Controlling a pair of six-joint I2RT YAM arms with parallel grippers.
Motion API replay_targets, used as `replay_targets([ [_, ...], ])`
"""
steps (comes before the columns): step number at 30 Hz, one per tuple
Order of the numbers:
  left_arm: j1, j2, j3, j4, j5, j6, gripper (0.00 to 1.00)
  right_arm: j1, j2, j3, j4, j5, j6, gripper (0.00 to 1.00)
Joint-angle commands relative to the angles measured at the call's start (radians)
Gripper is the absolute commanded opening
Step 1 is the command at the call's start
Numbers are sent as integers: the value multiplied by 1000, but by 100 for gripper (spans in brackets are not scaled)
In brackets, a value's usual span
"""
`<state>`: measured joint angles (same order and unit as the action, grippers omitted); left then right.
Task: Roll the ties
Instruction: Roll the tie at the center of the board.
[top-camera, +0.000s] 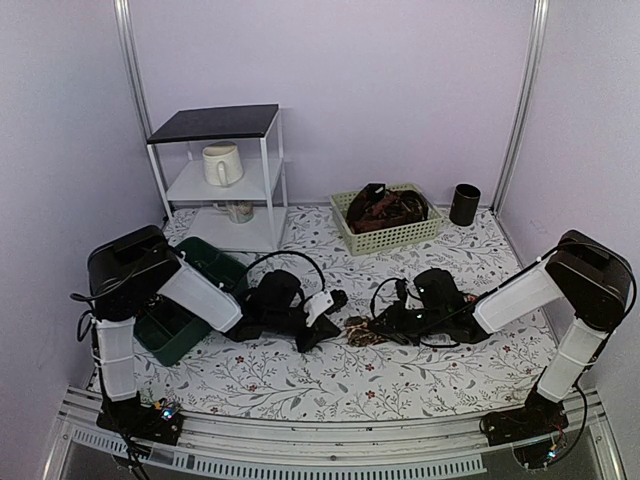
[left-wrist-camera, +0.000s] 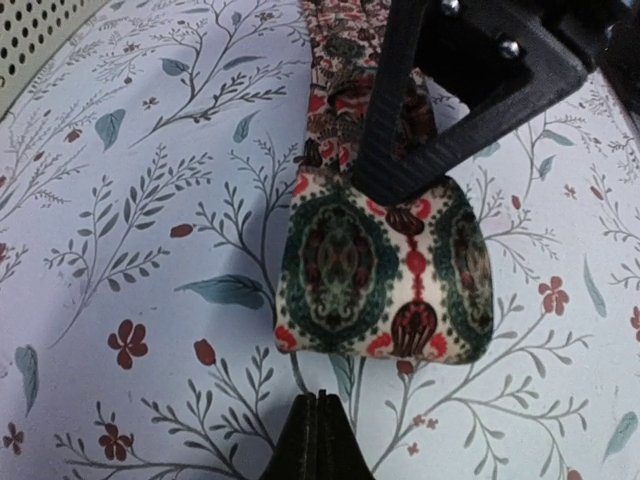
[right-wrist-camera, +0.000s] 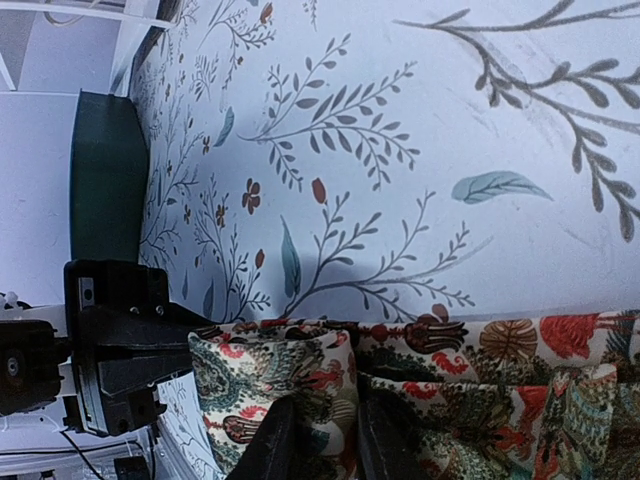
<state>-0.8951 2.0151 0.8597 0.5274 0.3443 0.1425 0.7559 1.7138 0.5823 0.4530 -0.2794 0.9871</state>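
Step in hand: the start of the roll, as I judge it. The tie's end is folded back once on itself, and there is no coil yet.
Left pincer: fingers pressed together with nothing between them. It sits just short of the folded end, which lies straight ahead of its tips.
Right pincer: narrowly parted and clamped on a bunched fold of the tie's cloth.
Tie's place: flat on the flowered tablecloth between the two pincers, with the fold toward the left one and the band running back under the right one.
Tie's look: cream ground with dark green medallions and red motifs. The fold is thick, soft and rounded.
Next move: the left pincer probably has to open and take the fold. It would then turn the fold over tightly while the right pincer pins the band.
Spare ties: heaped in a basket well beyond both pincers.
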Motion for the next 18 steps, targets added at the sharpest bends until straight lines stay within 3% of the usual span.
replay_targets([
  [1,-25,56,50,3,-6,-17,0,-7,-18,-21,-85,24,-30,23],
  [18,-31,9,74,56,174,-86,0,-13,-27,26,-170,10,-125,22],
])
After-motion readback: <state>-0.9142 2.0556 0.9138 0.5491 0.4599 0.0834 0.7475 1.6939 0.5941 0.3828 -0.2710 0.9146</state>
